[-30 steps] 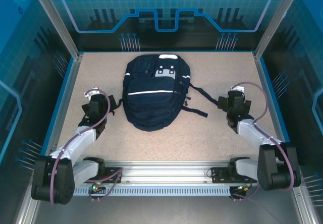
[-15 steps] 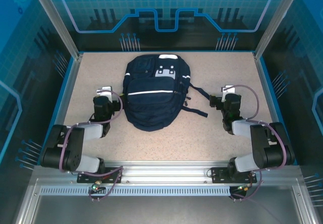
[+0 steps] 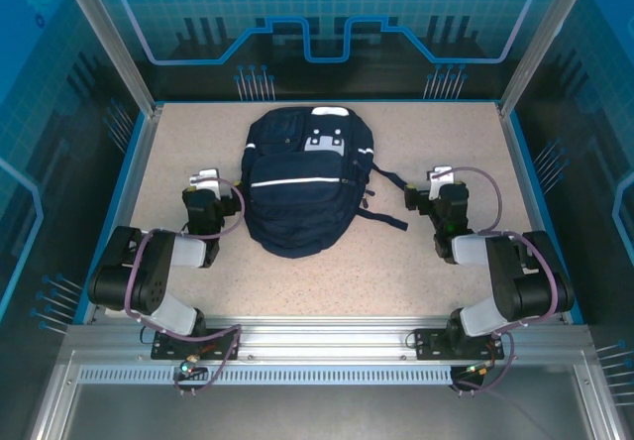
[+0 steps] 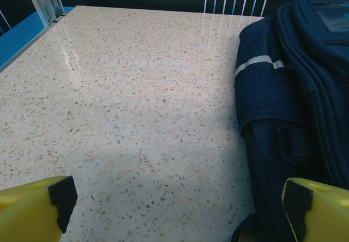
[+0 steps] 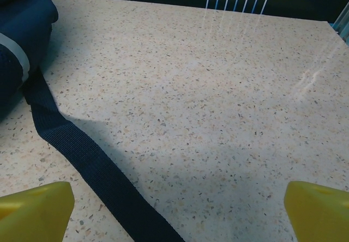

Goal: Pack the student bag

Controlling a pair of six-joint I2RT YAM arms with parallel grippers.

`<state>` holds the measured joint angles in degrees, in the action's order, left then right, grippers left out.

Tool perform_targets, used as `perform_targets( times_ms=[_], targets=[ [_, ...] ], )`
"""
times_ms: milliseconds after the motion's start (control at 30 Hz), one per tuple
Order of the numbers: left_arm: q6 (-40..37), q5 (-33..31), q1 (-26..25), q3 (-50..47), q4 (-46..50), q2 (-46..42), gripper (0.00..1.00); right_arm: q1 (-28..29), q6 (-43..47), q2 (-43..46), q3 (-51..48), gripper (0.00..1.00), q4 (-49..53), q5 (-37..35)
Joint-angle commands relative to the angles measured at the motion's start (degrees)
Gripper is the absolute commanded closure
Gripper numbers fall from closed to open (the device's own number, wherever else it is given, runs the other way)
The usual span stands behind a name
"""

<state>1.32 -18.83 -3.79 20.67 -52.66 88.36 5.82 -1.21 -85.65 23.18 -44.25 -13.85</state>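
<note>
The left claw (image 3: 206, 188) sat low over the speckled table (image 3: 178, 133), just beside the left side of the student bag (image 3: 302, 187), with its arm folded back toward the near left corner. In its wrist view the claw stood released, its two yellow fingers (image 4: 27, 212) spread to the bottom corners of the picture and holding nothing. The black pad (image 4: 62, 194) of the left-hand finger hung over bare table, while the right-hand one showed in front of the bag's dark side panel. Whether that one touched the fabric could not be told.

The student bag lay flat in the middle of the table, a little toward the far edge, with its white handle patch at the far end. A white stripe ran across its front pocket. It looked closed.

From the bag's right side a black strap (image 3: 401, 187) trailed across the table toward the right claw (image 3: 434, 190). That claw also hung low, near the bag but apart from it. In its wrist view it was released as well, its yellow fingers (image 5: 35, 212) wide apart and gripping nothing, and the strap ran along the table by the left-hand one.
</note>
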Motion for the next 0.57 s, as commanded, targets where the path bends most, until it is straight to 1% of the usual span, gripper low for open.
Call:
perform_targets(
  times_ms=[0,67,500,533],
  targets=[
    [-0.1,0.2,0.5,0.0,-2.8,0.6,0.01,-0.7,-0.1,-0.5,0.4,0.00,-1.1,1.5],
    [-1.0,2.9,0.6,-0.1,-3.0,0.8,0.01,-0.8,-0.1,-0.5,0.4,0.00,-1.2,1.5],
    [-0.3,3.3,1.2,0.4,-2.2,0.8,0.01,-0.7,0.0,-0.4,0.3,0.00,-1.3,1.7],
    [-0.3,3.2,1.2,0.3,-2.3,0.8,0.01,-0.8,0.9,-0.3,-0.2,0.00,-2.3,4.2]
  ],
)
